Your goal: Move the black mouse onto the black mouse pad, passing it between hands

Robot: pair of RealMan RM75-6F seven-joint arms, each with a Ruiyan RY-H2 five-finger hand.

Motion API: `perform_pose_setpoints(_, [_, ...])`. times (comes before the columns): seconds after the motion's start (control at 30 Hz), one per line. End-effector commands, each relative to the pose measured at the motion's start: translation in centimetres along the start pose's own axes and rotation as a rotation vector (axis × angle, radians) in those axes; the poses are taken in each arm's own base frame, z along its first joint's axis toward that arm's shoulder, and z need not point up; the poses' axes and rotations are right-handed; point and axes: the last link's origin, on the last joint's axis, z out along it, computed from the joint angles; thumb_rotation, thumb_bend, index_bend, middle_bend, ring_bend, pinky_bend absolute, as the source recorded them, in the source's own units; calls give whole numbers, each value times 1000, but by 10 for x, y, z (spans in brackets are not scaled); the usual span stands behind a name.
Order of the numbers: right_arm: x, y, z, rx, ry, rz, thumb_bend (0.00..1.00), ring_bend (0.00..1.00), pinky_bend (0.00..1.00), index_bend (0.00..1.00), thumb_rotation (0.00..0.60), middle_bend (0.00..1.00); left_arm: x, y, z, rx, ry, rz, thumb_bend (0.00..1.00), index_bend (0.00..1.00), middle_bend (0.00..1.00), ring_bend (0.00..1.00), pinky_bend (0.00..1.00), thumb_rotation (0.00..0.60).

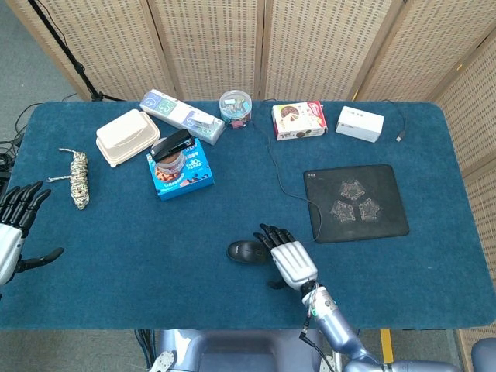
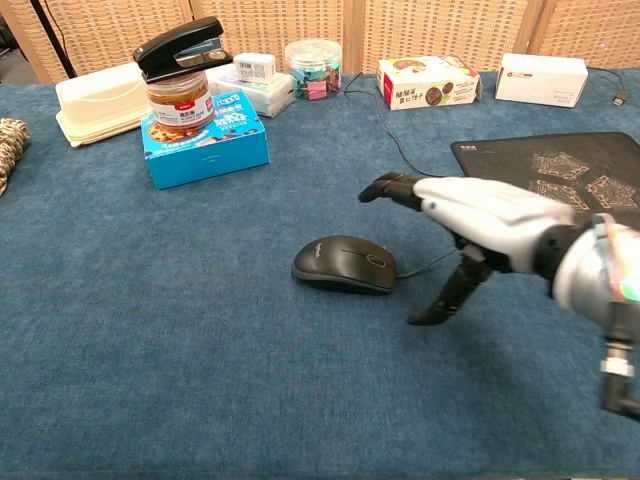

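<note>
The right hand (image 1: 292, 261) hovers low over the blue table (image 1: 139, 248) just beside the mouse (image 1: 246, 251), fingers spread and grasping nothing; in the chest view its fingertips (image 2: 372, 188) reach above and past the mouse's cable end while the thumb points down toward the cloth. The mouse sits on the table near the front edge, apart from the pad (image 1: 355, 203), its cable (image 1: 283, 178) running back past the pad's left edge. At the far left edge the left hand (image 1: 14, 229) is also released, fingers apart, well away from the mouse. Farther back lie a coil of rope (image 1: 78, 178) and a blue box (image 1: 183, 171) carrying a jar (image 2: 179, 97) with a stapler (image 2: 182, 46) on top. Along the rear stand a beige lunchbox (image 1: 127, 136), a flat packet (image 1: 181, 115), a tub of clips (image 1: 235, 108), a snack box (image 1: 297, 120) and a white box (image 1: 359, 123).
</note>
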Motion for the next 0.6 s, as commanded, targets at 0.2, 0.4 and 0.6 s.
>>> perform_pose_setpoints(0.2, [-12, -24, 31, -33, 7, 21, 0, 56, 188, 142, 600, 99, 2, -4, 0, 19, -2, -9, 11, 0, 0, 0, 0, 600])
perform_pose_setpoints(0.4, [-23, -28, 47, -66, 1, 23, 0, 149, 245, 230, 600, 197, 3, -6, 0, 27, -4, -17, 11, 0, 0, 0, 0, 600])
perform_pose_setpoints(0.6, [-21, -28, 49, -78, 12, 48, 15, 205, 293, 287, 600, 257, 4, -8, 1, 33, -6, -19, 12, 0, 0, 0, 0, 600])
